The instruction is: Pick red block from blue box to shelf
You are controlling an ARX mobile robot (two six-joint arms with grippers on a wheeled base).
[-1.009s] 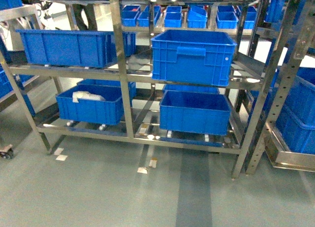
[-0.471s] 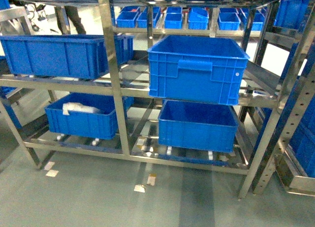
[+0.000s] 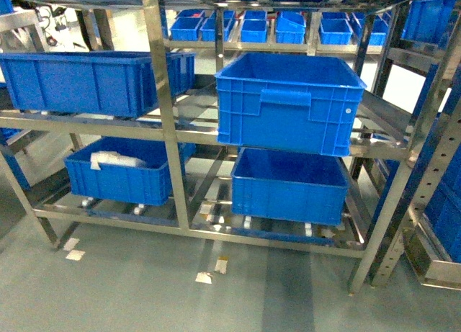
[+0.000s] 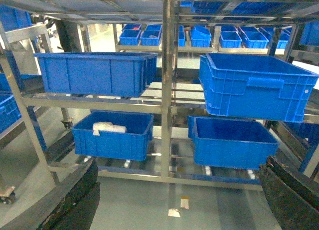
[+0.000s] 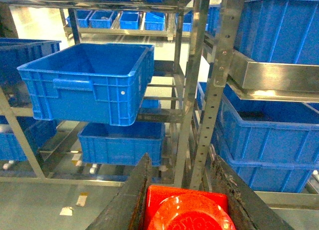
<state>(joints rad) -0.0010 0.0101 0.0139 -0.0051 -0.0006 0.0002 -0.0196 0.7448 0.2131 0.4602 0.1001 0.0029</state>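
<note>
Two dark right gripper fingers pinch the shiny red block, the left gripper gapes wide, facing the steel shelf of ribbed blue crates on grey floor

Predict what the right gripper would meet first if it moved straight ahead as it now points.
Probably the perforated steel upright of the shelf; depth is unclear. The right gripper holds the glossy red block.

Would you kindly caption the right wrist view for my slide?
Right gripper shut on the red block, facing the shelf of blue crates.
</note>
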